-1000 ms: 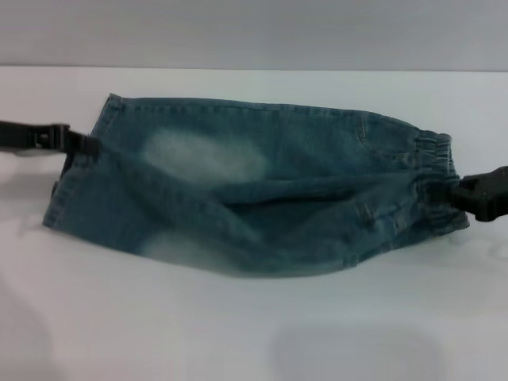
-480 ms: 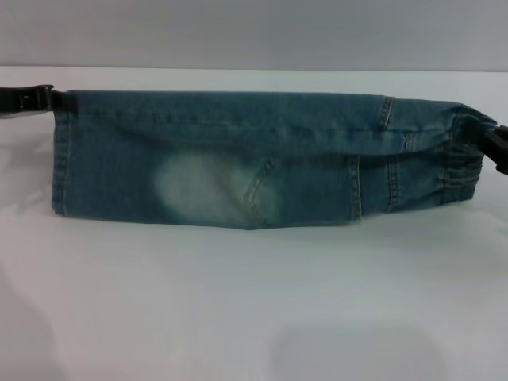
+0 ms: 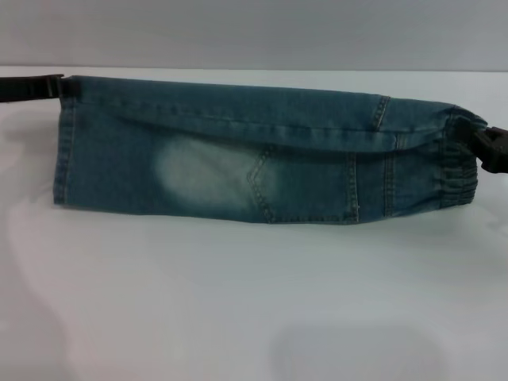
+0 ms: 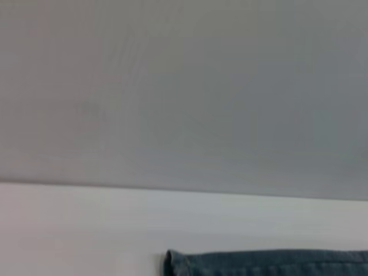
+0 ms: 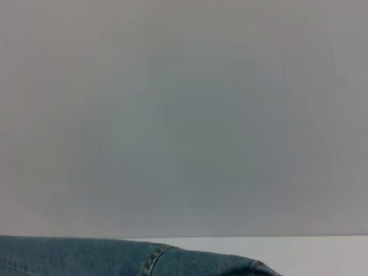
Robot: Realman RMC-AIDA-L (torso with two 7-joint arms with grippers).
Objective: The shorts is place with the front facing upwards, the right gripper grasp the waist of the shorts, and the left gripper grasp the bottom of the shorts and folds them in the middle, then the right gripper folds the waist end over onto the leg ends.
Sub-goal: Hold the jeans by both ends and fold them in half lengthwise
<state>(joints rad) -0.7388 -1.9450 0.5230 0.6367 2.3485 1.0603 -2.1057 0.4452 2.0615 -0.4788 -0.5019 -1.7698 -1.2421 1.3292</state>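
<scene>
The shorts (image 3: 262, 155) are folded lengthwise into a long band stretched across the table in the head view, one pale patch showing on the near face. My left gripper (image 3: 57, 87) is at the far left top corner, shut on the bottom of the shorts (image 3: 62, 151), the leg ends. My right gripper (image 3: 482, 147) is at the right edge, shut on the gathered elastic waist (image 3: 459, 171). Each wrist view shows only a strip of denim (image 4: 270, 261) (image 5: 115, 256) below a grey wall.
The white table (image 3: 254, 302) spreads in front of the shorts. A grey wall (image 3: 254, 32) runs close behind the table's far edge.
Both grippers carried the near half up and over, turning the open shorts into a narrow folded band. In the last half second the band moved slightly higher in the head view.
</scene>
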